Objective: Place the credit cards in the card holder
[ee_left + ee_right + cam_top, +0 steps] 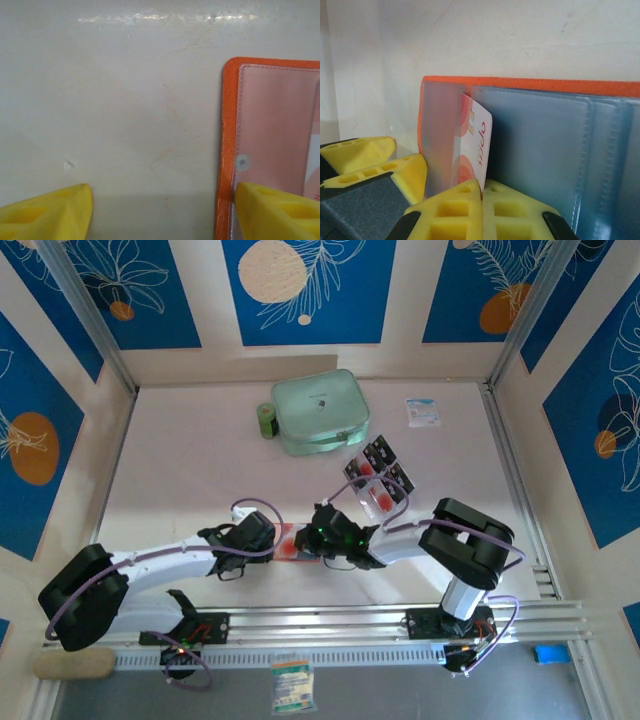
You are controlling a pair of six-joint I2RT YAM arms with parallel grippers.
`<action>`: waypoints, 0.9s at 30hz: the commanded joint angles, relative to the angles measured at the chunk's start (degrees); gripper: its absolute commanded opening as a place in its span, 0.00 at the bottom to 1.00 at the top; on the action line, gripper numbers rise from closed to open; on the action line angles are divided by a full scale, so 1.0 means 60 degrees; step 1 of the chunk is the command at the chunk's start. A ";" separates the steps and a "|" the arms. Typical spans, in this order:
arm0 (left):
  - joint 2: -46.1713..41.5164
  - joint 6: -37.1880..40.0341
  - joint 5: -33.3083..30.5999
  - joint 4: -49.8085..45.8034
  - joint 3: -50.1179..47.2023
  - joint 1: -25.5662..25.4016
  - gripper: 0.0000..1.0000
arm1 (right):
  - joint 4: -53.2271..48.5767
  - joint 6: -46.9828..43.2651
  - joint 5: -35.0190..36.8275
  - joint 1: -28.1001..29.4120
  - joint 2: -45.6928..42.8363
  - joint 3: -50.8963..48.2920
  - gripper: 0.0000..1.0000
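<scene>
The pale surface (200, 460) carries a mint-green zip case (320, 412) near its far edge. Both arms reach inward and meet near the front middle. Just right of and nearer than the case, dark credit cards (380, 465) with red areas stand fanned together. Between the two wrists the orange card holder (292, 542) lies unfolded and flat, its clear pockets facing up. The left hand (255, 532) is at the holder's left side with its jaws spread wide. In the left wrist view one yellow fingertip (272, 212) overlaps the holder's (227, 150) stitched edge and the other (50, 215) sits over the bare surface. The right hand (482, 200) is clamped on one white-and-red credit card (479, 135), pinched between its yellow pads. The card's far end is tucked partly under the frosted pocket at the left end of the holder (530, 82). A white-and-blue packet (423, 411) lies right of the case, and a small green roll (266, 420) stands against the case's left side.
</scene>
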 commanded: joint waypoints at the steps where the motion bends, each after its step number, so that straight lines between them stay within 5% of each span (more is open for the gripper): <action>1: 0.0119 0.0064 0.0414 0.0221 -0.0066 0.0078 0.75 | -0.1144 -0.0329 -0.0417 -0.0160 0.0278 0.0061 0.07; 5: 0.0079 0.0064 0.0404 0.0209 -0.0067 0.0068 0.75 | -0.1621 -0.0776 -0.0726 -0.0499 -0.0191 0.0018 0.28; 8: 0.0051 0.0049 0.0400 0.0210 -0.0074 0.0068 0.75 | -0.2253 -0.1255 -0.0839 -0.0746 -0.0758 0.0075 0.34; 15: -0.0021 0.0049 0.0401 0.0224 -0.0086 0.0078 0.75 | -0.3811 -0.2433 -0.0839 -0.0965 -0.1426 0.0918 0.28; 27: -0.0211 0.0055 0.0402 0.0179 -0.0103 0.0080 0.75 | -0.4292 -0.2731 -0.1264 -0.0768 0.0030 0.2277 0.09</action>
